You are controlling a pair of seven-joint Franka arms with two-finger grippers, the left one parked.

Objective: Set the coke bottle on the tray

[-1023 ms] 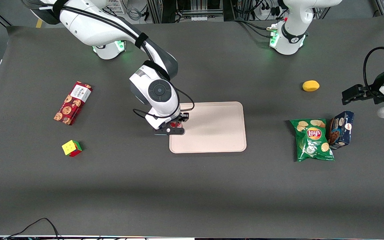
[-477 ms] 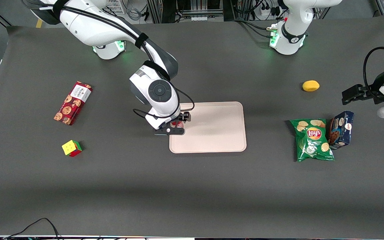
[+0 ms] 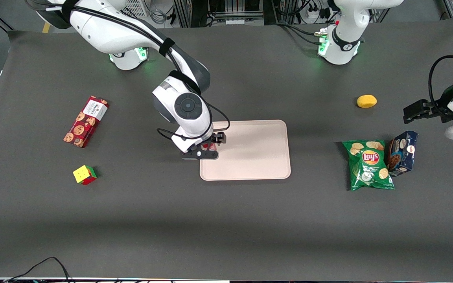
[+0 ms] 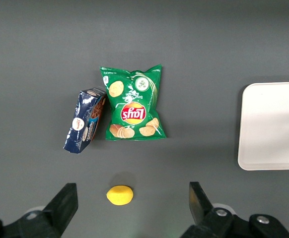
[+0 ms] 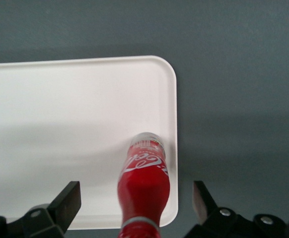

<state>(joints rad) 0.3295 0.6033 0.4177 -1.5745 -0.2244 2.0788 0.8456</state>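
Dark table, tray (image 3: 250,151), coke bottle (image 5: 143,188) lower, hand (image 5: 137,208) now spread

Inventory on the counter (image 3: 226,220):
- 1 coke bottle (image 5: 143,191)
- 1 tray (image 3: 250,157)
- 1 red cookie box (image 3: 85,121)
- 1 dark blue cookie box (image 3: 402,153)
- 1 green Lay's chip bag (image 3: 369,165)
- 1 yellow lemon (image 3: 366,101)
- 1 puzzle cube (image 3: 84,175)
- 1 working pincer (image 5: 137,201), over the tray edge nearest the working arm's end, fingers spread clear of the bottle

Total: 7 loose items, 2 of them cookie boxes.
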